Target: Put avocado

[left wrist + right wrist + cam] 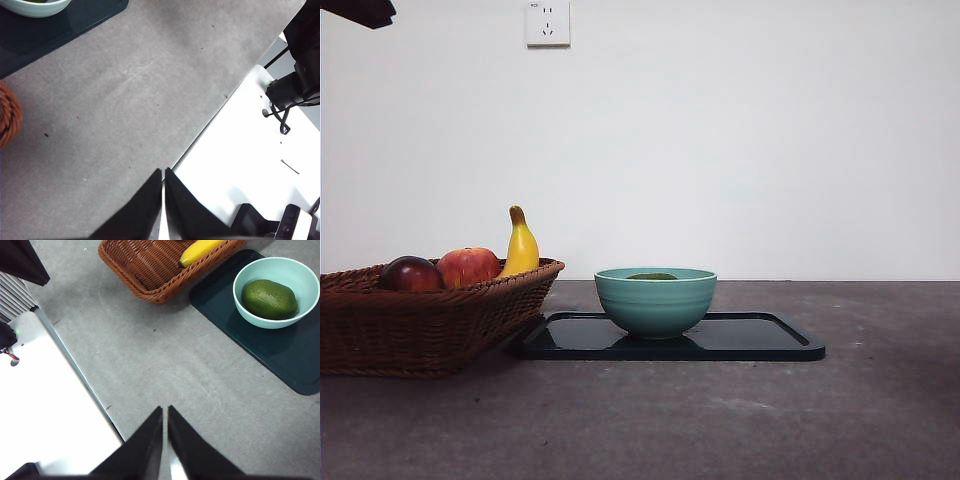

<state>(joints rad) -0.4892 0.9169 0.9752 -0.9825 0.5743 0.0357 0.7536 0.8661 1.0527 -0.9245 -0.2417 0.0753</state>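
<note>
Basket (420,320): beside the tray (760,340).
Avocado (269,299): inside bowl (655,300); placing looks done.
Left pincer (163,175), right pincer (165,412): closed, empty, away from the bowl.
Next: likely nothing.

Each pincer, left pincer (163,172) and right pincer (165,410), has two plain matte black jaws, broad at the base and tapering to narrow pointed tips.

- a plain white wall (740,150) stands behind everything.
- a white power socket (548,22) sits high up on the wall.
- the desk (720,420) is dark grey, with small pale scuffs.
- seen from above, the desk looks lighter grey and has tiny dark specks.
- a white board (45,405) lies just beside the desk edge.
</note>
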